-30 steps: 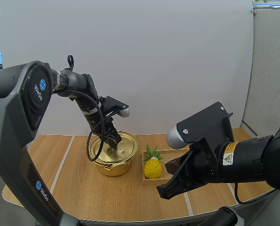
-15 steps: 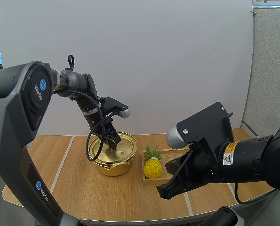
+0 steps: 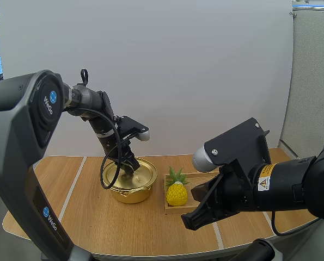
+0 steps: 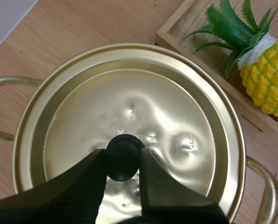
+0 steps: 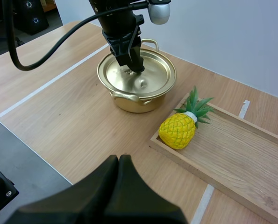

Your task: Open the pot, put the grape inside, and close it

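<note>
While the lid (image 4: pixel 176 116) sits on the pot (image 3: pixel 130 194), left claw (image 4: pixel 122 154) pinches its knob (image 4: pixel 123 161) | right claw (image 5: pixel 118 161) closed, empty.

Only brand I can actually read is "WeGo", in white letters beside a little blue round badge on the grey shoulder cover (image 3: pixel 46 103) of the left arm (image 3: pixel 91 103). It shows up again the same way further down, on that arm's lower column (image 3: pixel 45 218). The right arm (image 3: pixel 292 187) has a yellow warning sticker (image 3: pixel 265 182) with a hazard triangle and some small print, but the print is way too tiny to make out.
</note>
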You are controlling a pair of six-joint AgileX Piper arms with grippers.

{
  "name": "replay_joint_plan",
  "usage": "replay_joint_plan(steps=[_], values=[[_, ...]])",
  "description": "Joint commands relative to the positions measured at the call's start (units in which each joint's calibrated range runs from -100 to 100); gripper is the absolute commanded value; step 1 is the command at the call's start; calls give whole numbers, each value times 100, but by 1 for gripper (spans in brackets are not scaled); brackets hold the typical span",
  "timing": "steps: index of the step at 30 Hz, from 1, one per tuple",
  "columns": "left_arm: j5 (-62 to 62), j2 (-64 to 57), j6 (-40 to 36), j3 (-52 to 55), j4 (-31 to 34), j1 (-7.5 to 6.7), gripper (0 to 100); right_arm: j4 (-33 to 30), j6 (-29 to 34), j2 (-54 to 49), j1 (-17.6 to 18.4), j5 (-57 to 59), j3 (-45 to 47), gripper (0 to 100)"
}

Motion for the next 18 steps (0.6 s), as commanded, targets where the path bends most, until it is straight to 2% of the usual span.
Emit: replay_joint_plan(steps=[1, 10, 18], values=[[257, 53, 1, 98, 52, -21, 0, 18, 13, -44, 12, -40, 21, 0], [-172, 103, 1, 98, 4, -21, 0, 15, 13, -44, 12, -58, 21, 0], [-10, 103, 1, 98, -6, -21, 0, 15, 13, -44, 12, -58, 21, 0]])
